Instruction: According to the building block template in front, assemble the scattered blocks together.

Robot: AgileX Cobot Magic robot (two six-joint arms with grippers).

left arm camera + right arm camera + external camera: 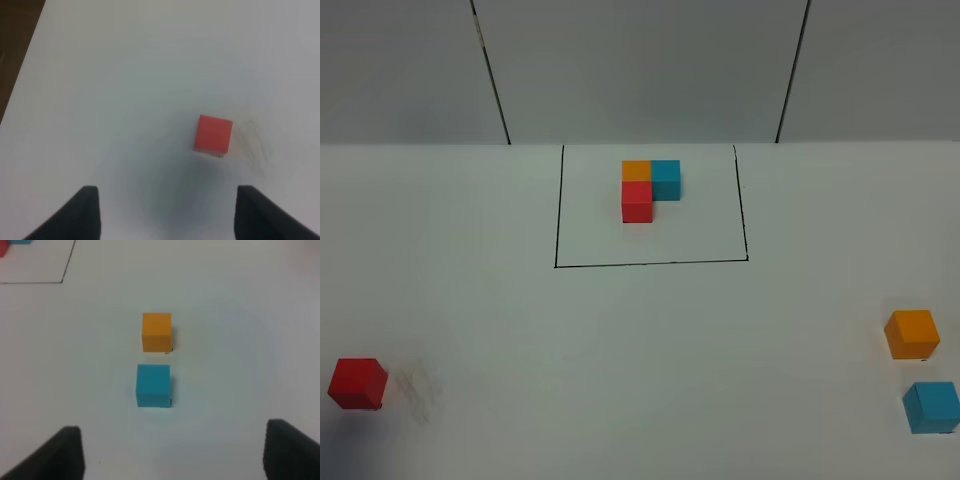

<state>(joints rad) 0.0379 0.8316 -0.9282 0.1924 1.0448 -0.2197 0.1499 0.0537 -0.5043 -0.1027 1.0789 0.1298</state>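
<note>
— Red cube (358, 384) first: where does it sit?

— Alone at the near left edge of the white bench (620, 350), flat on one face. The left jaws hang above it, released and spread, with nothing between them. The cube lies ahead of the tips, nearer one tip than the other.

— And the other two scattered blocks?

— Near the right edge. The orange cube (912, 333) is farther back and the light blue cube (931, 406) is just beside it toward the front, with a narrow gap, not touching. The right jaws are released too, wide apart above that pair, gripping nothing.

— Why split that way?

— My guess: each arm gets pieces on its own side, so neither must cross over, and the middle stretch of bench serves for the build.

— Any box or tray?

— None. The nearest thing is the building block template (650, 263), a black-line rectangle at the far middle. Inside it three cubes touch in an L: its orange cube (636, 170) at the back, its blue cube (666, 179) against that one's right side, its red cube (638, 201) in front of the orange. It probably sits there so the arms can work without disturbing it.

— Progress?

— No loose cubes are joined yet. I'd judge a grasp on the red one is the step in hand.
</note>
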